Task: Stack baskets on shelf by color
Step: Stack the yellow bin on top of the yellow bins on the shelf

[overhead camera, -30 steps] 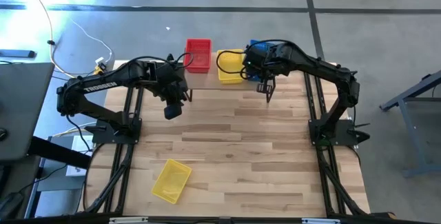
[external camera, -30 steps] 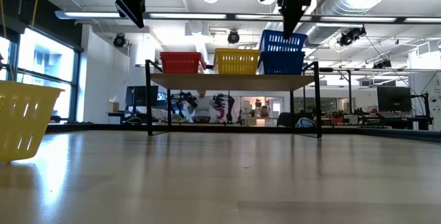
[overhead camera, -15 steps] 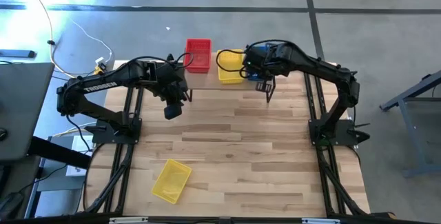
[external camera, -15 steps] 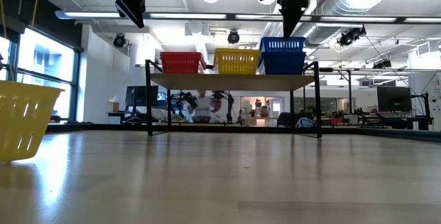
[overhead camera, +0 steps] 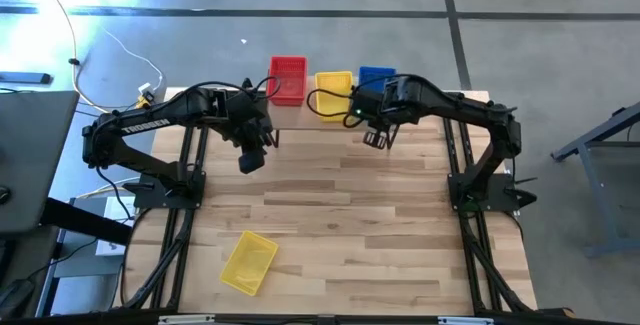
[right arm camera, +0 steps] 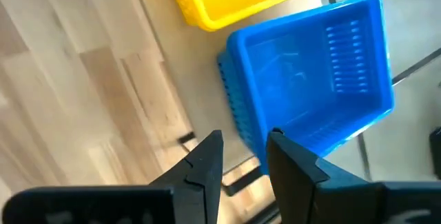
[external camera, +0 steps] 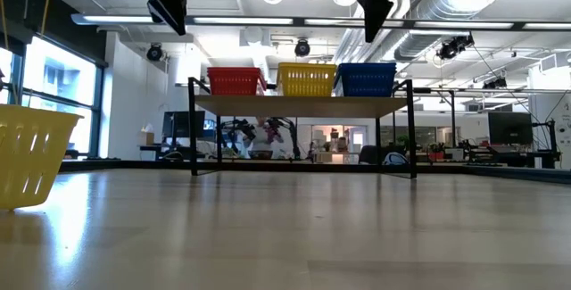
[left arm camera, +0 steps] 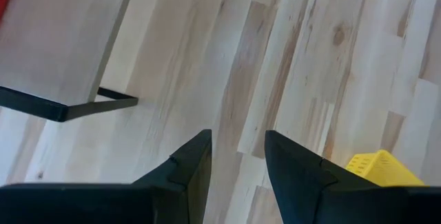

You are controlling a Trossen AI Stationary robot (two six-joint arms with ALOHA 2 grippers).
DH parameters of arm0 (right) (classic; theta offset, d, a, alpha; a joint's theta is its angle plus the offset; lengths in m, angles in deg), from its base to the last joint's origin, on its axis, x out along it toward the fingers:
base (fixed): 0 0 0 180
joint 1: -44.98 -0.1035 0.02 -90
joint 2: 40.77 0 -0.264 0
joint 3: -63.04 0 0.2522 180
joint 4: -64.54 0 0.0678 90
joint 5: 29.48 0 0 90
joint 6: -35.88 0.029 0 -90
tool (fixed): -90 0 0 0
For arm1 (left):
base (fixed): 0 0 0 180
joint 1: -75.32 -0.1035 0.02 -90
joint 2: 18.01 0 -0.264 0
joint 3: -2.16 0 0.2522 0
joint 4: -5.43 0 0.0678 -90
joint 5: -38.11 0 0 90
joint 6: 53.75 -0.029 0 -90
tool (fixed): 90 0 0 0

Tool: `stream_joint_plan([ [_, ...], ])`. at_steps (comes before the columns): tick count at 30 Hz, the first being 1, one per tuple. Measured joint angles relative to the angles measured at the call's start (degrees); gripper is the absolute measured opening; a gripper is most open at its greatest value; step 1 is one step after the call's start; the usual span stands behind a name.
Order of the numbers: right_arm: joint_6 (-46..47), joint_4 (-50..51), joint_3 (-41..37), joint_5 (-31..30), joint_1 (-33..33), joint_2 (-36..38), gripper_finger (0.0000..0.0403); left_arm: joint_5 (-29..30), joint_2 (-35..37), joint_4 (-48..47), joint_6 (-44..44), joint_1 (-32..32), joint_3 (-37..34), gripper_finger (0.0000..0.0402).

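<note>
The left gripper (overhead camera: 250, 157) hangs over the bench (overhead camera: 340, 235) just in front of the shelf (external camera: 303, 104), its two fingers (left arm camera: 186, 165) a narrow gap apart and holding nothing. From it, the one basket still off the shelf, the loose yellow basket (overhead camera: 248, 262), lies well toward the near edge of the bench, on the left arm's own side and almost straight back toward that edge; the left wrist view catches only a corner of it past the fingers. Its long axis runs on a slant, neither square to the bench edge nor to the shelf, and in the low view it seems to sit flat. The right gripper (overhead camera: 377, 139), also narrowly parted and empty, hovers just in front of the shelf near the blue basket stack (overhead camera: 376, 75), clearly farther from the loose basket and across the bench from it. So the left arm looks the natural one for the pickup, and it would likely need to turn its wrist to meet the slanted rim. On the shelf the red stack (overhead camera: 288, 77), the yellow stack (overhead camera: 334, 87) and the blue one stand side by side, with the yellow in the middle as the probable destination.
</note>
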Motion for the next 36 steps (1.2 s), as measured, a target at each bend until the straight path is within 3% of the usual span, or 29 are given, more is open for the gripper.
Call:
stream_joint_plan([
  [5,7.34,0.00,0.00,2.46,-1.83,0.02,0.0099,-0.24,0.00,-0.71,3.01,0.09,0.00,0.0124],
  [14,17.50,-5.00,0.00,13.70,-5.28,0.02,0.0099,0.61,0.00,-7.81,16.48,2.67,0.02,0.0124],
  [22,14.79,-7.53,0.00,14.34,-8.88,0.02,0.0099,2.62,0.00,-9.05,26.35,11.91,0.02,0.0124],
  [30,8.31,-7.54,0.00,15.20,-10.05,0.02,0.0099,7.50,0.02,-8.76,43.41,23.29,-0.27,0.0124],
  [36,6.63,-7.52,0.00,15.96,-10.04,0.02,0.0099,7.98,0.24,-6.85,58.48,31.64,-7.53,0.0124],
])
